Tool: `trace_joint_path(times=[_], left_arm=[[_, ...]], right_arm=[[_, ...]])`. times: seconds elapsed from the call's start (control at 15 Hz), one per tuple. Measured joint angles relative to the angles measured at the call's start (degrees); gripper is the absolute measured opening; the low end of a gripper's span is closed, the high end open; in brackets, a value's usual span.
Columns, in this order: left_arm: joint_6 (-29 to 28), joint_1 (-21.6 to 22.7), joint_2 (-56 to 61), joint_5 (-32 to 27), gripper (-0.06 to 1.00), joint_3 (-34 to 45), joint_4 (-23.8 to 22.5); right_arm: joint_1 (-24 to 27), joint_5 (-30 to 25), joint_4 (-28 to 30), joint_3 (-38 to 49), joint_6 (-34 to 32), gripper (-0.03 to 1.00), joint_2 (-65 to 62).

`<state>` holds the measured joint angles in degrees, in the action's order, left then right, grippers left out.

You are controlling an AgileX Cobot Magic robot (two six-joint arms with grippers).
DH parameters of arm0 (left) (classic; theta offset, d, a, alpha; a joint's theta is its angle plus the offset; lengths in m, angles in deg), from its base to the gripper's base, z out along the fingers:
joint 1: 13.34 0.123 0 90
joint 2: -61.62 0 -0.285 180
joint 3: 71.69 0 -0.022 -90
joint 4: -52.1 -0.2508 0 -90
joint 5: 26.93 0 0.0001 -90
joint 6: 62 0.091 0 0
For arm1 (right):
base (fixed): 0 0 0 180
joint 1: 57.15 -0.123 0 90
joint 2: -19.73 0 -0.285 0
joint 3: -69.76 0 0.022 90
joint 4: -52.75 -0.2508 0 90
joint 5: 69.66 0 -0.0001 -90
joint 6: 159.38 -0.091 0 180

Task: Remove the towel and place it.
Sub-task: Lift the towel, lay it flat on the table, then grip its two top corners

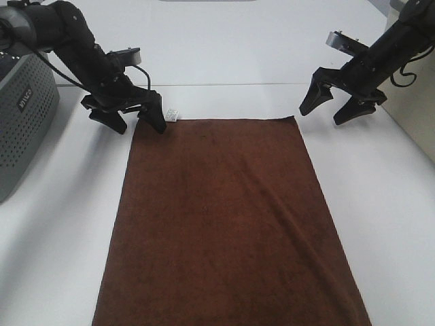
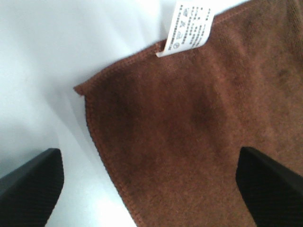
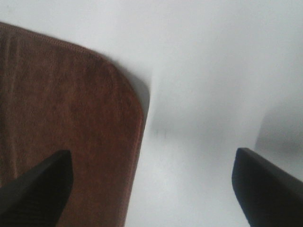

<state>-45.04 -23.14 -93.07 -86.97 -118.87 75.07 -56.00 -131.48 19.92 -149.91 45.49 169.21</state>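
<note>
Towel (image 1: 224, 217) flat; white tag (image 2: 189, 26) print blurred, perhaps care symbols. Left jaws, right jaws spread.

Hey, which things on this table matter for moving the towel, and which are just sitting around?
Part of the job:
- towel, spread flat
- its white tag
- left gripper and right gripper, both open at the far corners

Just lying about:
- grey basket, off to the left
- beige object at the right edge
</note>
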Motion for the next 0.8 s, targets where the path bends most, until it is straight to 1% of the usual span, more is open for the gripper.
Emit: trace_joint_path(times=[0.2, 0.6, 0.8], left_arm=[[0.0, 0.0, -2.1, -1.3, 0.91, -3.5, 0.2], [0.0, 0.0, -2.3, -1.4, 0.91, -3.9, 0.5], [0.0, 0.0, -2.4, -1.4, 0.91, -3.9, 1.4]], right_arm=[[0.0, 2.8, -0.9, 0.0, -0.8, 0.87, 1.4], [0.0, 2.8, -1.1, -0.5, -2.3, 0.87, 2.8], [-1.9, 4.0, 1.5, -0.6, -4.4, 0.87, 2.8]])
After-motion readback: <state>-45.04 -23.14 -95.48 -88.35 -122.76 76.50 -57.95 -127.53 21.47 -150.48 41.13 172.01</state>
